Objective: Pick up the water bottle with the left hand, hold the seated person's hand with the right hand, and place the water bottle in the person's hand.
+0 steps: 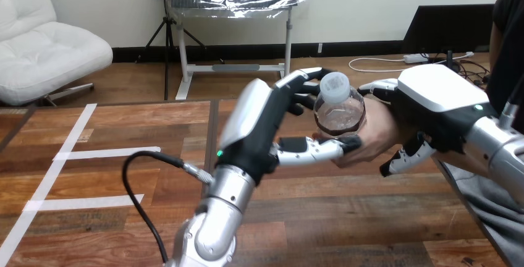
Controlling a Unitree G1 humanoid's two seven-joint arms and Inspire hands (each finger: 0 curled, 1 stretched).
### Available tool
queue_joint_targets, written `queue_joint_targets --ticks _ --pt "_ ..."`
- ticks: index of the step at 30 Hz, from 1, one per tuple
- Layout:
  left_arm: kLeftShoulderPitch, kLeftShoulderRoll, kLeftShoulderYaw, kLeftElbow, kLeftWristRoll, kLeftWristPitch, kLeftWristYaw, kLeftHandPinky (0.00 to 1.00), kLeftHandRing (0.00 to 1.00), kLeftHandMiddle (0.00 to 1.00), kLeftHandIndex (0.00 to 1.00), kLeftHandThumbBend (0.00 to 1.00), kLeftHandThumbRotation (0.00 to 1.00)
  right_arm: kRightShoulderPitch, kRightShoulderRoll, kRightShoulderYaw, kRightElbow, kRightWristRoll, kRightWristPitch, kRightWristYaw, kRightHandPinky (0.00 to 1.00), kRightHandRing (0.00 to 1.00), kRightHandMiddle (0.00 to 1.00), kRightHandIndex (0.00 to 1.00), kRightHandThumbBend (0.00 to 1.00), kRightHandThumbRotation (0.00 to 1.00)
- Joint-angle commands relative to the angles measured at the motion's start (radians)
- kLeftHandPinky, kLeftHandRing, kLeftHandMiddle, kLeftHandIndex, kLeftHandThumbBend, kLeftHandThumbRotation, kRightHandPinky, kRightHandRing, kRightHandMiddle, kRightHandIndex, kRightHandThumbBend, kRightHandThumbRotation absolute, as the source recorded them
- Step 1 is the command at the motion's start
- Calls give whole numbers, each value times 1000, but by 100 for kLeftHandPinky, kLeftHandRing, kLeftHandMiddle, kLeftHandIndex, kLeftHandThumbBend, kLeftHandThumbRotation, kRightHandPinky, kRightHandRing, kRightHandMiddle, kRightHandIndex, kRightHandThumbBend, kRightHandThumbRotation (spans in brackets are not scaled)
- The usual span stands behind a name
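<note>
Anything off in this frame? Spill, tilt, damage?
Nothing stands out. The clear plastic bottle with a white cap is upright and capped, with no spill. The left robot hand grips it against the person's hand. The right robot hand is curled round that hand. The bottle's liquid looks dark brown.

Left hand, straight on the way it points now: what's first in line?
The person's hand. The left hand, curled round the water bottle, points toward the view's right, where that hand cups the bottle's base, seemingly in contact. The right hand, clasped on it, lies just beyond. Depth is unclear.
</note>
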Motion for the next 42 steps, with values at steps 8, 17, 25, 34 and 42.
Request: queue_joint_targets --ticks 8,17,25,34,42 --pt "14 14 6 -81 -21 -20 4 100 100 100 100 94 72 43 10 -78 -123 46 37 -5 83 93 93 88 87 4" --pt "43 13 14 -100 -41 -38 16 100 100 100 100 92 69 93 19 -103 -193 84 49 1 84 93 93 88 85 1" --pt "73 10 21 -123 -59 -54 20 100 100 100 100 89 67 128 26 -118 -243 105 63 -3 84 92 92 87 85 0" --pt "111 4 24 -134 -88 -93 41 98 99 100 99 84 63 159 35 -132 -287 131 69 -9 82 91 91 86 84 0" --pt "148 -2 27 -141 -106 -140 70 91 96 96 96 78 61 192 60 -153 -334 159 91 -16 80 89 90 85 82 0"
